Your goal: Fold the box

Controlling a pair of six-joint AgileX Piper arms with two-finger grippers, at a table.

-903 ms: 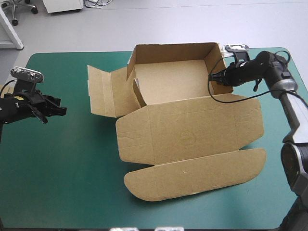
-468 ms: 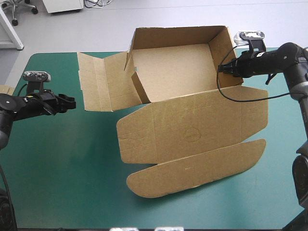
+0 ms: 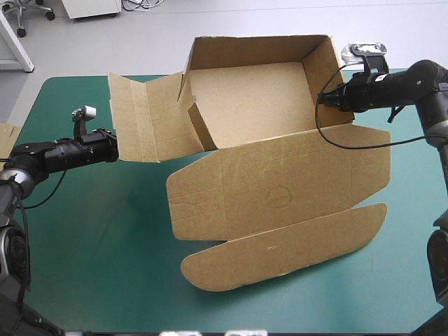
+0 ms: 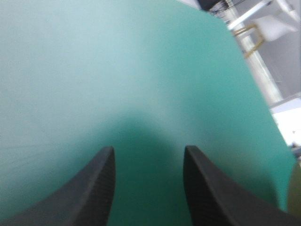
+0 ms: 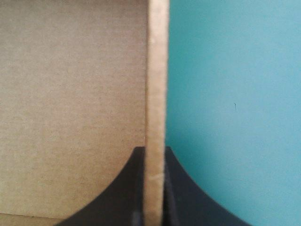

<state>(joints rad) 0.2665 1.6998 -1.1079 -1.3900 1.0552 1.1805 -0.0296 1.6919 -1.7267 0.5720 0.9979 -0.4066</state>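
Clearly the box (image 3: pixel 252 105) is mid-assembly. It sits toward the counter's far side as an open tray, its back and right walls upright. Its lid (image 3: pixel 280 192) slopes down to the teal-green cover (image 3: pixel 91 238), running toward the near edge. The left flap (image 3: pixel 150 115) is not yet raised and splays outward, tilted away from the tray.

The right gripper (image 3: pixel 323 99) pinches the top edge of the right wall (image 3: pixel 325 66), pressed all but together with the board between. The tray floor lies to one side of it and bare cover to the other. The left gripper (image 3: pixel 114 143) hovers low just beside the flap's outer edge, about half open, with only cover between and ahead of it. Whether it touches the flap I cannot tell.

The step in hand looks like raising the left side while the right gripper steadies the tray. Next, I judge, the left gripper must get under or against the flap's outer edge and swing it upright for tucking, without shoving the whole box sideways.
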